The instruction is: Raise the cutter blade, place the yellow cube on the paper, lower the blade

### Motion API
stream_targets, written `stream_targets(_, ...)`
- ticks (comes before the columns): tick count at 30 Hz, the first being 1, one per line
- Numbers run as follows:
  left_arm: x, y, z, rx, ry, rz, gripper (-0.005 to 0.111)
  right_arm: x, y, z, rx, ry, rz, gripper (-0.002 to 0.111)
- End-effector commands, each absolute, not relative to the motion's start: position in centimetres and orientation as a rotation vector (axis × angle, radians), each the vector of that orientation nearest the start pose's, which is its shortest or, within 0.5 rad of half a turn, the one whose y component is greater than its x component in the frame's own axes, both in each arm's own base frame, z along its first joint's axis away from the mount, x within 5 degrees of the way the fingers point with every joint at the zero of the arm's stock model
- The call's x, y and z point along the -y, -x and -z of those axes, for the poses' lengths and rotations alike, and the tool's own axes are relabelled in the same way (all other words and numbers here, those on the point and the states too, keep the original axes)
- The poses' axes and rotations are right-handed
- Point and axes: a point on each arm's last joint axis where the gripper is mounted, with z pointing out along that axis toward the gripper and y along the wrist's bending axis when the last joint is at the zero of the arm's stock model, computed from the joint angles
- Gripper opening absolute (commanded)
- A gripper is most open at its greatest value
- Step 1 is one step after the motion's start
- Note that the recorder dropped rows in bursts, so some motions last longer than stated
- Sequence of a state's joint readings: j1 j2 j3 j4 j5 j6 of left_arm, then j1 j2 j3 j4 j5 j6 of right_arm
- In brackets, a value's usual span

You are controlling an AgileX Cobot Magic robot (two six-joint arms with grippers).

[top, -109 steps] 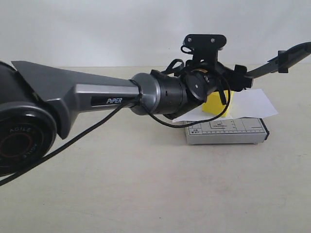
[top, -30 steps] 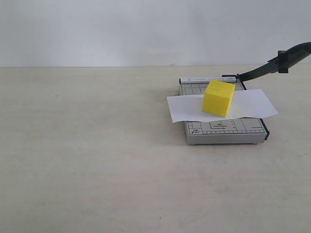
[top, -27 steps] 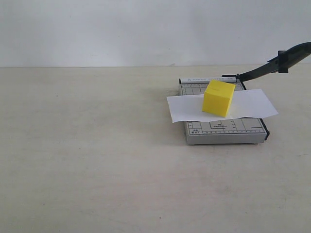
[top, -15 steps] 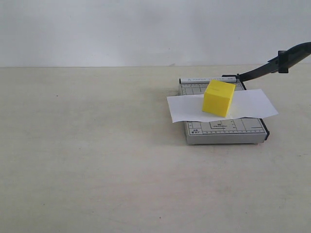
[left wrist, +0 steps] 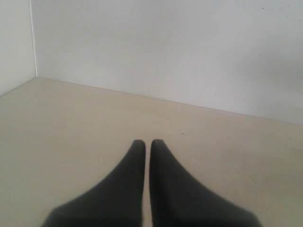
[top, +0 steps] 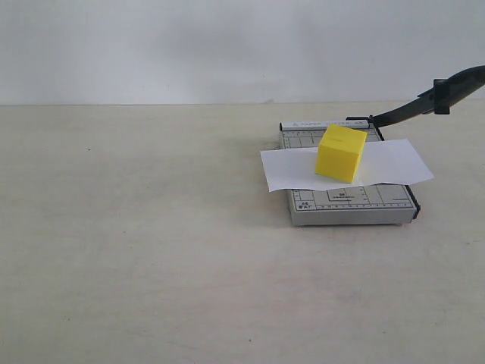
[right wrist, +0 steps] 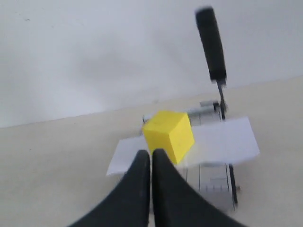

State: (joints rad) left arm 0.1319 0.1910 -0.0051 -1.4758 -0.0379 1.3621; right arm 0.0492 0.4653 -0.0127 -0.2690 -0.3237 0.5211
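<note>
Now that the left arm has withdrawn, the yellow cube (top: 340,153) sits on the paper (top: 394,163) (both jaws closed, empty); only the raised cutter blade (top: 424,105), far right, needs lowering.

You're looking at one yellow cube (top: 341,153), one paper (top: 394,163), one grey cutter board (top: 348,201), one cutter blade (top: 424,105), one surface (top: 151,227), and two pincers: left pincer (left wrist: 147,142), right pincer (right wrist: 151,152).
</note>
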Motion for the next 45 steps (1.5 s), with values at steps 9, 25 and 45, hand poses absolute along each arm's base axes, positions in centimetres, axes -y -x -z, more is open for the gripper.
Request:
stream_targets(9, -1.2, -7.1, -20.2, -1.652, 0.229, -0.029, 0.004, -0.5, -18.2, -36.2, -1.752, 0.28, 0.221, 0.002)
stream_targets(25, -1.2, -7.1, -20.2, -1.652, 0.231, -0.031, 0.004, 0.3, -30.9, -39.2, -2.482, 0.147, 0.289, 0.074)
stream_targets(45, -1.2, -7.1, -20.2, -1.652, 0.231, -0.031, 0.004, -0.1, -33.0, -35.0, -2.642, -0.015, 0.201, 0.067)
